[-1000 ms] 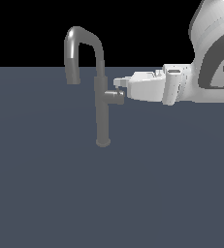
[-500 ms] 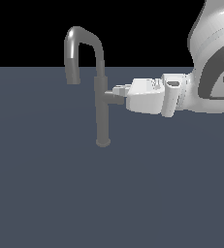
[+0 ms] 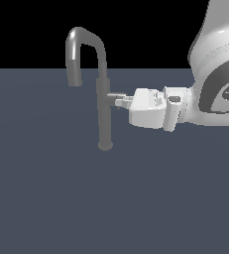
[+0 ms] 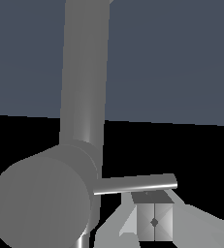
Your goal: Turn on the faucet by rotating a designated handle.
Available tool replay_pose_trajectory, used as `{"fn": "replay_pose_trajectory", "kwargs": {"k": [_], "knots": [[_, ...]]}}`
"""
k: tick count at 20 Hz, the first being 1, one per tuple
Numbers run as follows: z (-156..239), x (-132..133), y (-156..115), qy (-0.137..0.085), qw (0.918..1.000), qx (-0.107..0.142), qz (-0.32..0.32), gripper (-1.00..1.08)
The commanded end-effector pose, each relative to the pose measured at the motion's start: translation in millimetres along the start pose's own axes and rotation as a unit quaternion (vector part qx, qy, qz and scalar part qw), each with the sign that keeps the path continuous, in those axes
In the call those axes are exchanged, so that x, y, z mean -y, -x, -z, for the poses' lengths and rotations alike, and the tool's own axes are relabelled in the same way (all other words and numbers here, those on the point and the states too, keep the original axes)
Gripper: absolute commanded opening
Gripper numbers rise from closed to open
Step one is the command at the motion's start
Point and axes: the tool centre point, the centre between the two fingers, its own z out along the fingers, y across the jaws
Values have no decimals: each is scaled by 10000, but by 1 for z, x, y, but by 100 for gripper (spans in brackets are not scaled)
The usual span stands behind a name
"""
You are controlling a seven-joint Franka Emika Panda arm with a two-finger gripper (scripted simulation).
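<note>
The floor [image 3: 51,198] is flat and dark blue-grey, and it fills the lower part of the exterior view. It looks smooth, with no marks or lines. Above it the background [image 3: 150,30] is all black. It may be a wall or just dark space; the view does not show which.

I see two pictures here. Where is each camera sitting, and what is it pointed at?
Exterior view: off the arm, level with the faucet, seeing it side-on; the arm's white links and the gripper reach in from the exterior view's right.
Wrist view: on the wrist, very close, facing the round end of the handle with its thin lever rod; both gripper fingertips show.
Shared: faucet column, handle and gripper appear in both.
</note>
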Motion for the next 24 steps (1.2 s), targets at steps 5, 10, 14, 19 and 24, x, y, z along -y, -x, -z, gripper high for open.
{"fn": "replay_pose_trajectory", "kwargs": {"k": [5, 10, 14, 19, 24], "knots": [[0, 1, -34, -9, 9999, -36, -157, -100], [0, 12, -16, 28, 10000, 44, 74, -100], [0, 17, -33, 17, 10000, 15, -20, -100], [0, 24, -54, 2, 9999, -21, -136, -100], [1, 28, -71, -10, 9997, -50, -228, -100]]}}
